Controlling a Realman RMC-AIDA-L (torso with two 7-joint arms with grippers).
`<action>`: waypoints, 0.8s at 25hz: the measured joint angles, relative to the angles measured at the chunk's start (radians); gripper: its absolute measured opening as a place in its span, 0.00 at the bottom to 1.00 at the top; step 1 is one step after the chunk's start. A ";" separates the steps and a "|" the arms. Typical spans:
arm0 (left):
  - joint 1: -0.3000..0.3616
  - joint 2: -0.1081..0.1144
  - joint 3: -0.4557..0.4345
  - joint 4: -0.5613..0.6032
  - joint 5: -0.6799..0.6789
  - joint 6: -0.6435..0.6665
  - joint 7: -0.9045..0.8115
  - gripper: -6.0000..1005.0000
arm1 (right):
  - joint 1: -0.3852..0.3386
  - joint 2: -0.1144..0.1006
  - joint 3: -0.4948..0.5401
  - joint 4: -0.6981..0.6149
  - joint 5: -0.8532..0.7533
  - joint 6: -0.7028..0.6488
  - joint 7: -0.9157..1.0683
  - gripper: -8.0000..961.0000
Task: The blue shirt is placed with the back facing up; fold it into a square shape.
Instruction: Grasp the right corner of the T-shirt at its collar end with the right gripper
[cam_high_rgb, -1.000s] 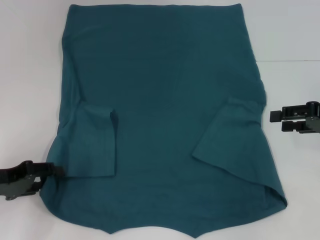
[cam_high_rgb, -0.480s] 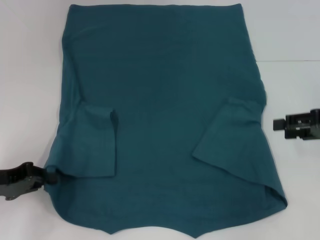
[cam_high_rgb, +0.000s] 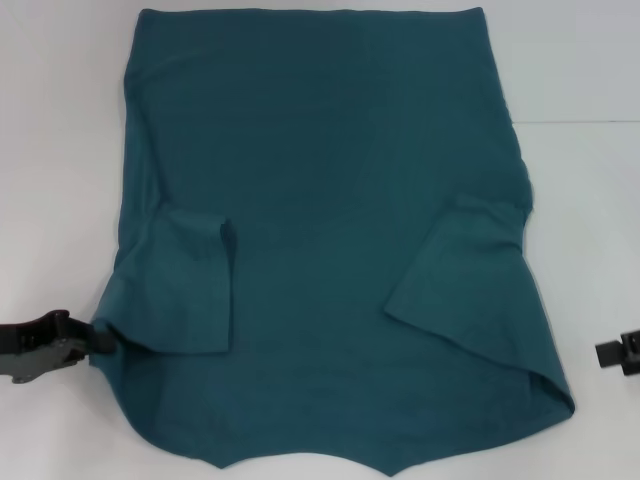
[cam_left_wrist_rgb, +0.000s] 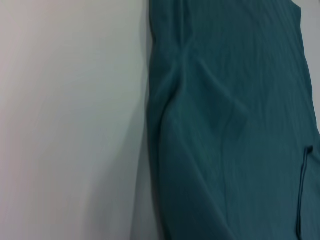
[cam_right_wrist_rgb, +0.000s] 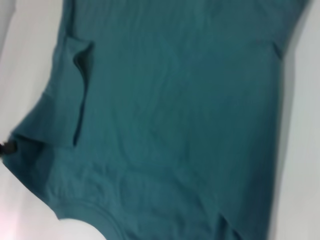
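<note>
The blue shirt (cam_high_rgb: 330, 200) lies spread flat on the white table (cam_high_rgb: 60, 150), plain side up, with both short sleeves folded inward over the body. My left gripper (cam_high_rgb: 103, 341) is at the shirt's left edge beside the folded sleeve (cam_high_rgb: 190, 285) and is shut on the cloth there. Its dark tip (cam_right_wrist_rgb: 7, 146) also shows in the right wrist view at the cloth's corner. My right gripper (cam_high_rgb: 610, 353) sits at the far right rim of the head view, apart from the shirt. The left wrist view shows the shirt (cam_left_wrist_rgb: 235, 125) rumpled along its edge.
Bare white tabletop (cam_high_rgb: 590, 200) runs along both sides of the shirt. The shirt's near edge (cam_high_rgb: 300, 462) reaches almost to the bottom of the head view.
My right gripper has drawn back toward me and outward, away from the right sleeve. My left gripper shifted slightly at the left edge, and the shirt's lower-left edge has pulled in.
</note>
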 joint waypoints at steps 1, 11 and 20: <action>-0.003 0.001 0.000 -0.002 0.000 -0.004 0.000 0.03 | -0.007 0.003 -0.001 -0.008 -0.006 0.000 -0.013 0.68; -0.009 0.001 0.000 -0.005 -0.003 -0.010 0.001 0.03 | -0.009 0.051 -0.016 -0.014 -0.021 0.042 -0.159 0.67; -0.008 0.001 0.000 -0.010 -0.005 -0.009 0.000 0.03 | -0.005 0.055 -0.016 -0.016 -0.023 0.047 -0.151 0.66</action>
